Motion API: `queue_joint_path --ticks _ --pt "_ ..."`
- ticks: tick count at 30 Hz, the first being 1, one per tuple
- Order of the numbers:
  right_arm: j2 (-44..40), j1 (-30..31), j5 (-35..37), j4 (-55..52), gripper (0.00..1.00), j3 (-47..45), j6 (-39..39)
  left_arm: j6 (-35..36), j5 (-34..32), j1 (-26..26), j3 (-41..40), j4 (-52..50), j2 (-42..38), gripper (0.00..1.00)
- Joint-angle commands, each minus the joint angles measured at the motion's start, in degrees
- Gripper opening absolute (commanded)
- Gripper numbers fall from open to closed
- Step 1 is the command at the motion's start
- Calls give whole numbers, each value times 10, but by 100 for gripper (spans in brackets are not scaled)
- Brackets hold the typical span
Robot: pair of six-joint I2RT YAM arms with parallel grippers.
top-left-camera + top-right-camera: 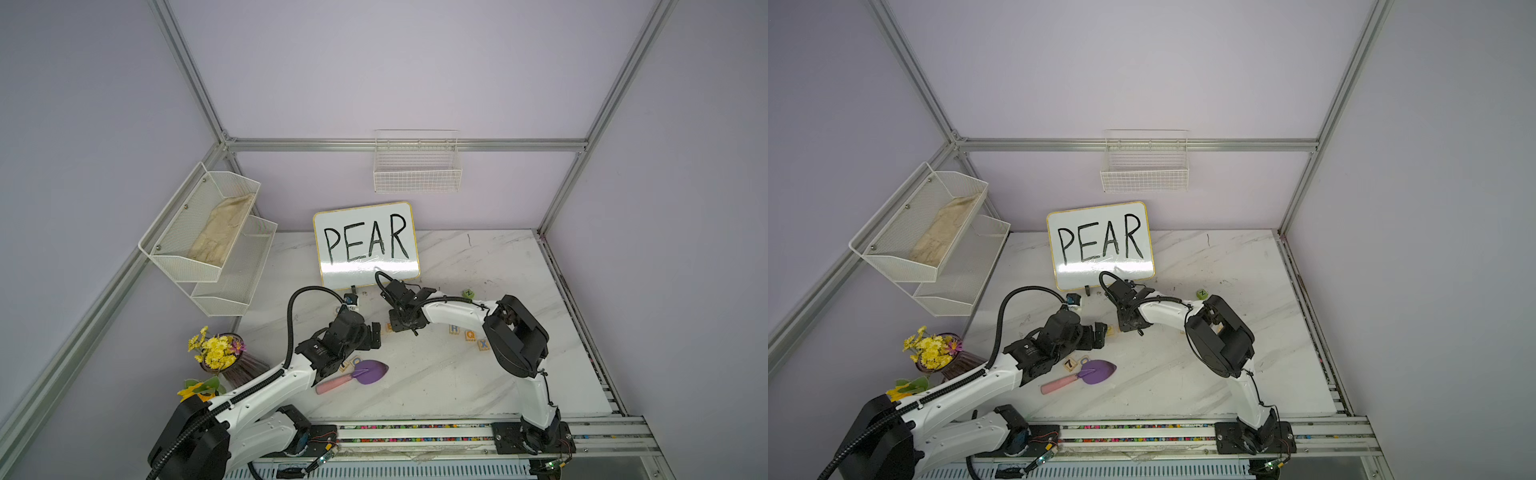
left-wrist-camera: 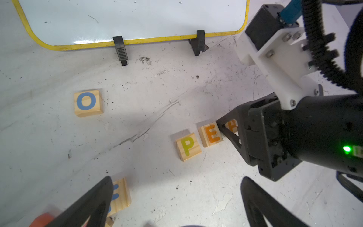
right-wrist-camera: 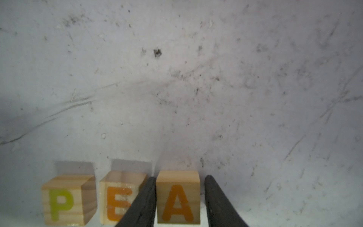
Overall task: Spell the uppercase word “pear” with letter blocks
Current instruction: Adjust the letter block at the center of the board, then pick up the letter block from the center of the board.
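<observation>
- I see a white marble table with a whiteboard standing on it.
- P block, E block and A block sit in a row.
- O block and purple trowel lie apart.

The whiteboard reads PEAR. Before it: P block, E block, A block in a row; also O block, R block, Q block, X block.

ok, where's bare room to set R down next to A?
Bare table beside the A block, on its side away from the E block. Wider bare patch between the purple trowel and the right arm. Crowded: blocks R, Q, X bunched together; right fingers flank A.
</observation>
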Motion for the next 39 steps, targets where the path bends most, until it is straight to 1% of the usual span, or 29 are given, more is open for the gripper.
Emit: queue_joint_path --ticks 1,11,14,18,23,28,32,34,39 --pt "-26 3 8 -8 44 16 -5 -2 -7 3 33 14 0 100" --pt "-54 3 27 -15 46 35 -11 -3 -6 3 33 14 -2 100" --pt "-65 3 42 -17 47 37 -17 -3 -5 3 33 15 -3 100" --pt "-81 2 81 -19 49 35 -28 -3 -2 3 34 17 -2 100" --pt "-97 1 136 -16 56 27 -51 3 9 3 40 36 11 100" --pt "-117 -8 190 -12 66 12 -53 16 43 3 70 56 32 100" --pt "-144 -23 218 -8 72 -12 -44 24 59 3 93 74 56 100" --pt "-161 -33 230 -8 76 -25 -41 24 69 3 106 79 69 100" --pt "-208 -65 243 -6 82 -68 -27 22 99 1 121 108 92 100"
